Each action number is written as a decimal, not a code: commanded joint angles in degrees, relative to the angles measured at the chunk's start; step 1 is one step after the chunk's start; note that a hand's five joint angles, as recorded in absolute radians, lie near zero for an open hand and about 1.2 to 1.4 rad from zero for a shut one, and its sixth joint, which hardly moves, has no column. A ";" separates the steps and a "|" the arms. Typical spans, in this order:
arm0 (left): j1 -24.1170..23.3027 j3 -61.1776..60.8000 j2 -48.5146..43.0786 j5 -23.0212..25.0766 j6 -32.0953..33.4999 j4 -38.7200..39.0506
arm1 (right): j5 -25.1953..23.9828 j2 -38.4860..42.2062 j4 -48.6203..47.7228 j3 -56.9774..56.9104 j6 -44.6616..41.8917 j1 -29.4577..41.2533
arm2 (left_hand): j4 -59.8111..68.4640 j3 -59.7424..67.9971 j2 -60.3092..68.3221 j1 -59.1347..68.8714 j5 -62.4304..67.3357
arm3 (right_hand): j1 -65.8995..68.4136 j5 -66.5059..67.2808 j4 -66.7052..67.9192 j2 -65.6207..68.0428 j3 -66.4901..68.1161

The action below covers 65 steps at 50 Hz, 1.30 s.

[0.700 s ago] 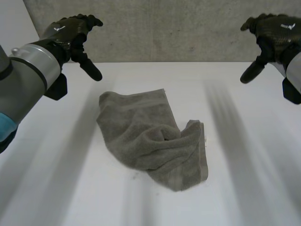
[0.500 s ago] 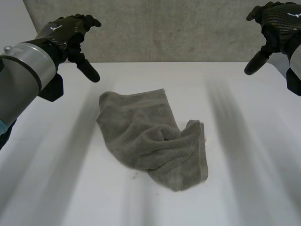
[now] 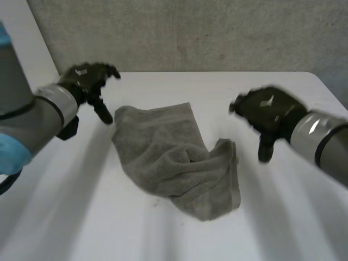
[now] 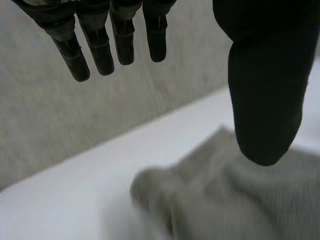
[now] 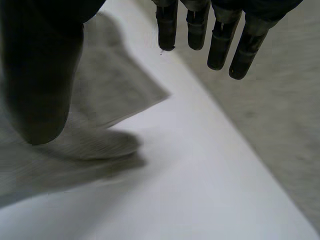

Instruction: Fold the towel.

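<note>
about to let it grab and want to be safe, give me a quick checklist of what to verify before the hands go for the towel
1. Left hand open and empty: ok, fingers straight, thumb apart.
2. Right hand open and empty: ok.
3. Left hand by a towel corner: ok, beside the far corner on its side.
4. Right hand by the towel: ok, beside the bunched edge, apart from it.
5. Towel lying flat: not ok, crumpled, with a raised fold.
6. Towel wholly on the table: ok.
</note>
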 commanded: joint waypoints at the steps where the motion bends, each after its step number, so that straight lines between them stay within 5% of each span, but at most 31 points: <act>1: 1.62 0.13 -11.35 3.33 10.12 1.32 | -0.97 -0.06 -3.37 11.89 -1.39 4.31 | 0.96 0.96 0.95 0.95 0.90 | -0.28 -0.63 -1.91 -0.91 -0.69; 16: 1.71 -1.54 -20.16 4.39 14.44 12.22 | -1.06 5.65 -27.39 27.74 -2.10 7.75 | 2.13 2.13 2.13 2.13 2.07 | 7.81 7.46 6.18 7.17 7.40; 21: 1.53 -2.16 -20.95 4.30 15.67 15.04 | -1.06 8.38 -28.71 27.47 -2.01 7.66 | 25.01 25.01 25.00 25.00 24.95 | 25.64 25.29 24.01 25.00 25.23; 26: 1.45 -3.47 -19.81 4.04 16.29 17.40 | -0.97 8.82 -29.85 27.03 -2.01 7.05 | 62.08 62.08 62.07 62.07 62.02 | 66.69 66.34 65.06 66.06 66.28; 29: 1.18 -4.09 -18.66 4.04 16.38 17.58 | -0.79 7.33 -29.76 26.34 -1.84 6.96 | 62.16 62.16 62.16 62.16 62.10 | 66.79 66.44 65.16 66.16 66.38; 35: 1.18 -7.96 -9.52 3.60 16.29 16.97 | -0.79 -0.68 -27.56 23.08 -0.60 6.25 | 62.16 62.16 62.16 62.16 62.10 | 66.79 66.44 65.16 66.16 66.38; 39: 1.01 -13.39 3.79 3.77 15.50 15.13 | -1.23 -14.35 -18.29 16.43 0.10 1.88 | 62.16 62.16 62.16 62.16 62.10 | 66.79 66.44 65.16 66.16 66.38; 49: 1.18 -14.55 25.87 4.04 9.80 9.85 | -6.84 -19.49 -0.95 -2.39 8.61 -6.75 | 62.16 62.16 62.16 62.16 62.10 | 66.79 66.44 65.16 66.16 66.38; 56: 1.36 -13.32 25.11 4.13 6.80 8.88 | -10.55 -15.71 1.53 -5.75 9.24 -9.66 | 62.16 62.16 62.16 62.16 62.10 | 66.79 66.44 65.16 66.16 66.38; 65: 1.01 -6.22 1.34 3.51 6.79 7.31 | -10.29 9.12 1.44 -11.88 8.89 -9.05 | 62.16 62.16 62.16 62.16 62.10 | 66.79 66.44 65.16 66.16 66.38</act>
